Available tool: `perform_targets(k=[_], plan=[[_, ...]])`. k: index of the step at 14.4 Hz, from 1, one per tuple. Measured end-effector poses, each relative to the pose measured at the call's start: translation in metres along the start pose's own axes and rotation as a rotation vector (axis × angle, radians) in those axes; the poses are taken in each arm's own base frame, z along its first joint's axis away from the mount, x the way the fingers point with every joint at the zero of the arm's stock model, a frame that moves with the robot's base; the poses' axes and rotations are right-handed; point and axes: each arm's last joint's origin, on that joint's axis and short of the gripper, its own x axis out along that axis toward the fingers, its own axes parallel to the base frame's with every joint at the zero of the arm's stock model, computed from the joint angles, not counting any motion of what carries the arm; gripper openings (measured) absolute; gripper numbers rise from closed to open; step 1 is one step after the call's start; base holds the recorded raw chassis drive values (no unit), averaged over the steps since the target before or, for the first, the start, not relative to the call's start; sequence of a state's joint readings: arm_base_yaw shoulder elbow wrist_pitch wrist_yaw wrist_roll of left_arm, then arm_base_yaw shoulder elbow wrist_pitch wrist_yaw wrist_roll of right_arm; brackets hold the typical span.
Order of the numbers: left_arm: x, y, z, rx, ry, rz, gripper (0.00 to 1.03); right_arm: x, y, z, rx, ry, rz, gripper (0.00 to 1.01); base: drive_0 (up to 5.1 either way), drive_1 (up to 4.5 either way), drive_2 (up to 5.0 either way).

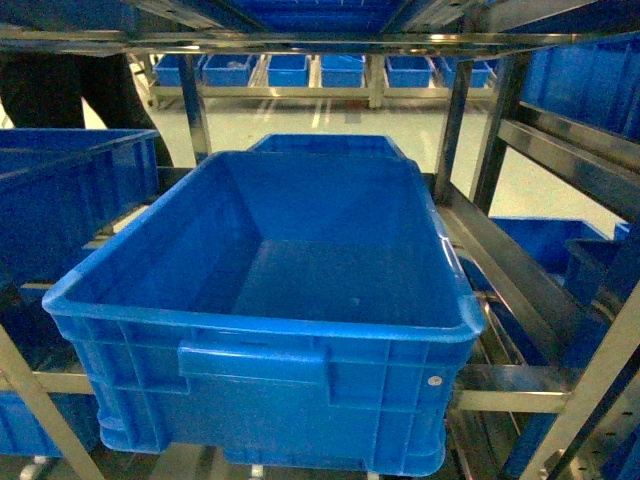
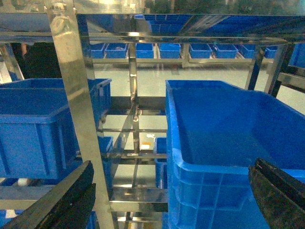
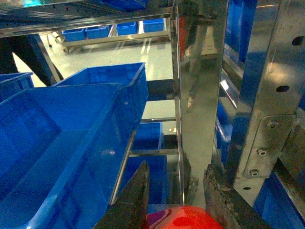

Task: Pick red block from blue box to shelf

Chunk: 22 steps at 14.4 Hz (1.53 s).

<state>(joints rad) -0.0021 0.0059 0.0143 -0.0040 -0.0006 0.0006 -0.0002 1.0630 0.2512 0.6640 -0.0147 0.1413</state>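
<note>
Right gripper [image 3: 174,200]: narrow, its two dark fingers clamped on the red block [image 3: 183,218], just beside a shelf [image 3: 200,95] upright.
Left gripper [image 2: 167,200]: wide apart, nothing between its fingers, near the crate's front corner.
Crate [image 1: 270,300]: large bright blue ribbed bin, sitting in a shelf bay, nothing visible inside.
Red block: at the bottom edge of the right wrist view, just right of the crate's wall.
Other crates [image 2: 43,124]: on neighbouring shelf bays.
</note>
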Motion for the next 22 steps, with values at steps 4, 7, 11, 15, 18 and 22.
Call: perform_targets(k=[4, 7, 11, 15, 18, 22], plan=[[0.0000, 0.0000, 0.0000, 0.000, 0.000, 0.000, 0.98, 0.0000, 0.0000, 0.0000, 0.000, 0.000, 0.000, 0.28, 0.0, 0.00, 0.0], [0.0000, 0.0000, 0.0000, 0.000, 0.000, 0.000, 0.98, 0.0000, 0.0000, 0.0000, 0.000, 0.000, 0.000, 0.28, 0.0, 0.00, 0.0], [0.0000, 0.0000, 0.0000, 0.000, 0.000, 0.000, 0.98, 0.0000, 0.0000, 0.0000, 0.000, 0.000, 0.000, 0.28, 0.0, 0.00, 0.0], [0.0000, 0.0000, 0.0000, 0.000, 0.000, 0.000, 0.98, 0.0000, 0.0000, 0.0000, 0.000, 0.000, 0.000, 0.28, 0.0, 0.00, 0.0], [0.0000, 0.0000, 0.0000, 0.000, 0.000, 0.000, 0.98, 0.0000, 0.0000, 0.0000, 0.000, 0.000, 0.000, 0.28, 0.0, 0.00, 0.0], [0.0000, 0.0000, 0.0000, 0.000, 0.000, 0.000, 0.98, 0.0000, 0.0000, 0.0000, 0.000, 0.000, 0.000, 0.28, 0.0, 0.00, 0.0]])
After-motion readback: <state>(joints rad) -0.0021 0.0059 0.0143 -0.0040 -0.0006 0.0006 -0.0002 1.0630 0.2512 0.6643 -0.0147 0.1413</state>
